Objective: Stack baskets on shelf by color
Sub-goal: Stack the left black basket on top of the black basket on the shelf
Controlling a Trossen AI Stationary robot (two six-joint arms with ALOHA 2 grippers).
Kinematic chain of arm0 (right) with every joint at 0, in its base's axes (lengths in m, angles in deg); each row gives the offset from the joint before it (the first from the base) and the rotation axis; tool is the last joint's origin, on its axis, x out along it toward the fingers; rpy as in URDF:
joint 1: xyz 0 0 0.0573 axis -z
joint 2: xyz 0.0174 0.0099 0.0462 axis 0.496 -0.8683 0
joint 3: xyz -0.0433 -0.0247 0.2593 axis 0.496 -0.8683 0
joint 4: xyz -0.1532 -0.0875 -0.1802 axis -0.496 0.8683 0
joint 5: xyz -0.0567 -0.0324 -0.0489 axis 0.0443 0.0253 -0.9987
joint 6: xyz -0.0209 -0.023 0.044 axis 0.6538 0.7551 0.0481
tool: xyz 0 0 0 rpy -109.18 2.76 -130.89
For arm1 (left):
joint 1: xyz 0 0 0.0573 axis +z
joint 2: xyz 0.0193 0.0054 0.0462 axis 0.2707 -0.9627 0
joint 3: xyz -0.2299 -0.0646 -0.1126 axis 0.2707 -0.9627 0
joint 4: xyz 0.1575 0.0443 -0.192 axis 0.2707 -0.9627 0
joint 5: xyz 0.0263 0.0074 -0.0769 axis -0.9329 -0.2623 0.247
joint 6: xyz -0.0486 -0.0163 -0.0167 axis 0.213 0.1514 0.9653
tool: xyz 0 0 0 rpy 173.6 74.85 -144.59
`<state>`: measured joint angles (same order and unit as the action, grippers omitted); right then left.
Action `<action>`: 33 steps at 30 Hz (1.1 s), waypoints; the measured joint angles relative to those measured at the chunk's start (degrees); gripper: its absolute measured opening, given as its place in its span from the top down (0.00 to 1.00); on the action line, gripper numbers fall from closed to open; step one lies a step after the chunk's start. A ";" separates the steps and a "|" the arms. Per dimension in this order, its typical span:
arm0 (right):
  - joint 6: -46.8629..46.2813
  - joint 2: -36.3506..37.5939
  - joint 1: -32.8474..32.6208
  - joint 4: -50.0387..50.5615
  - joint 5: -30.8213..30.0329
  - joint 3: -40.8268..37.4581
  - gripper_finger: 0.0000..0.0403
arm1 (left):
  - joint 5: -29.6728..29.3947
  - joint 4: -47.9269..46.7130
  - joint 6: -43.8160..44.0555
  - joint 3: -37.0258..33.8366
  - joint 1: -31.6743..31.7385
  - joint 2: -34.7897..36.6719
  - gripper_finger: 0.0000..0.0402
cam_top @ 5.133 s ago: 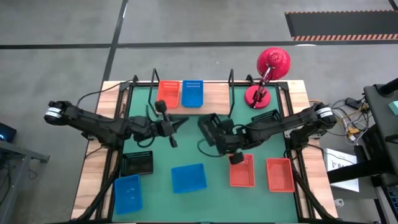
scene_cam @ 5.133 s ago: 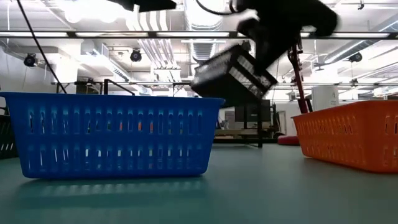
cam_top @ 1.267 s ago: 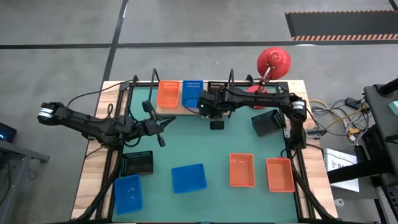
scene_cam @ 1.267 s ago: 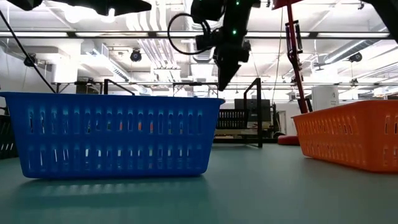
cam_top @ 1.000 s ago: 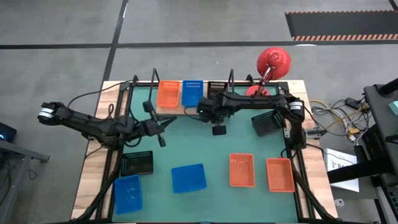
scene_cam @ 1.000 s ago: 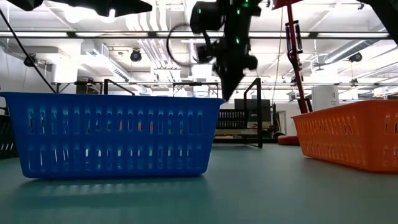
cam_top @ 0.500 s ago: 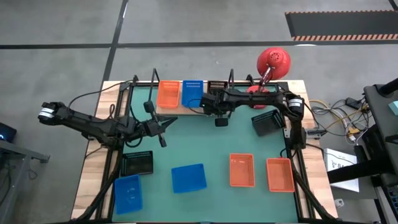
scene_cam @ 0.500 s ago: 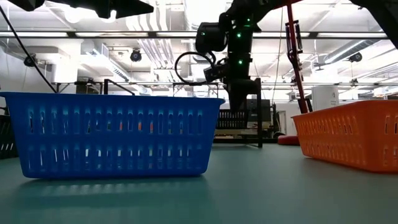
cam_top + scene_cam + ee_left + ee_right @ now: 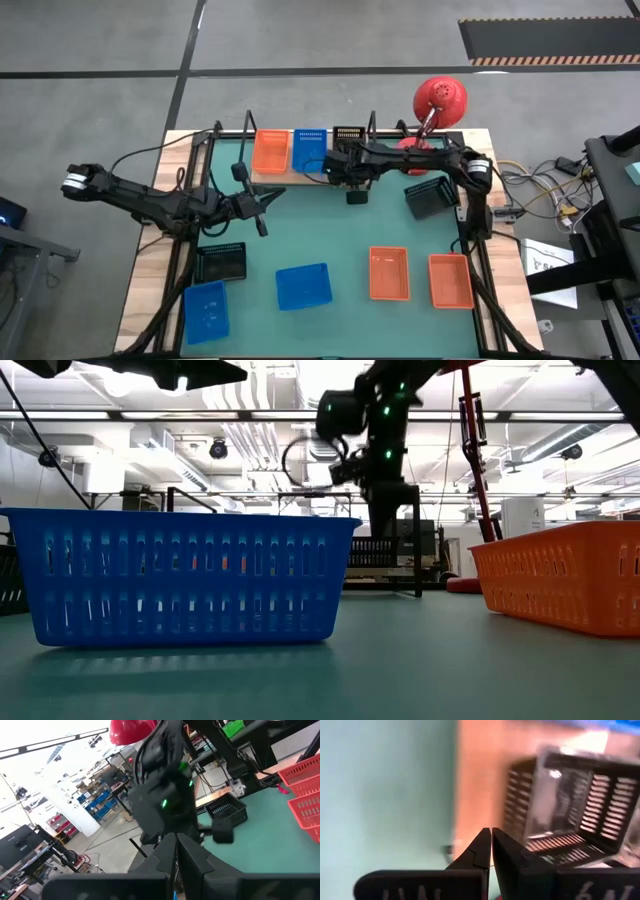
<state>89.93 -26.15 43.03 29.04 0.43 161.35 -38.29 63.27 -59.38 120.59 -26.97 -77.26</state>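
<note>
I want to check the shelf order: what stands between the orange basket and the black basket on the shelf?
A blue basket stands between the orange basket and the black basket on the shelf, seen in the high view.

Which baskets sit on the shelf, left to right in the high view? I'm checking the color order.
Orange basket → blue basket → black basket, all on the shelf.

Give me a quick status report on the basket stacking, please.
Right claw shut, empty, at the shelf. Left claw shut, waiting mid-table. Orange, blue, black baskets on shelf. Nothing blocking.
</note>
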 joint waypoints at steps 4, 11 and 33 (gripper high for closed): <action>-1.70 3.81 -4.78 -0.14 6.71 -1.23 0.98 | 0.00 1.61 0.48 0.00 0.00 -0.13 1.00; -4.06 12.68 -16.79 -9.56 6.97 -11.21 0.98 | 1.05 6.59 8.17 0.02 -0.11 -1.70 1.00; 5.98 42.97 -29.91 -62.84 7.27 -54.26 0.98 | 6.08 -27.87 88.43 12.04 -8.89 -21.88 1.00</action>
<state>95.91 16.82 13.12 -33.81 7.70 107.09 -32.21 35.41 29.05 132.63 -35.87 -99.13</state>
